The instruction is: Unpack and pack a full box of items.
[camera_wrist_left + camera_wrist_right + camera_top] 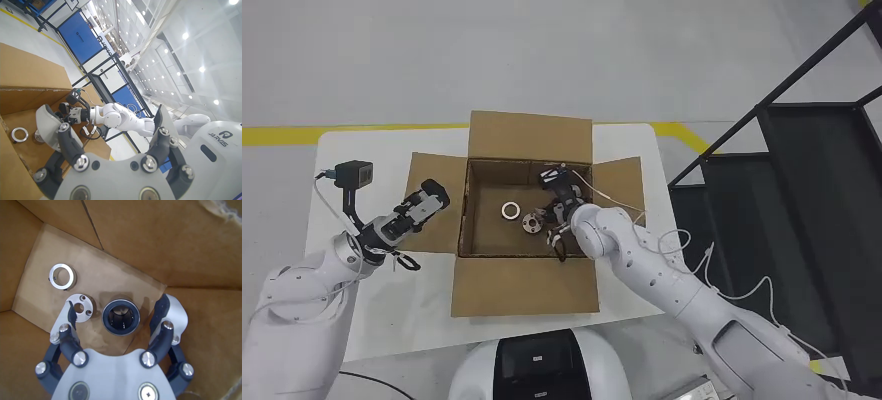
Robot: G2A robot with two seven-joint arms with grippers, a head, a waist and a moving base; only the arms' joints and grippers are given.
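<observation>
My right gripper [115,308], jaws apart, hangs over the bearing [121,317] in the box [170,247]; likely heavy, slick steel, so I'd clamp its sides.

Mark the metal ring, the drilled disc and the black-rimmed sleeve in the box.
metal ring [60,285], right wrist view, flat top face.
drilled disc [83,316], right wrist view, flat face beside the centre hole.
black-rimmed sleeve [105,316], right wrist view, black rim.

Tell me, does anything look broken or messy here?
One edge of the cardboard box is frayed, and the black pad on one of the right gripper's fingers looks ragged, maybe torn.
</observation>
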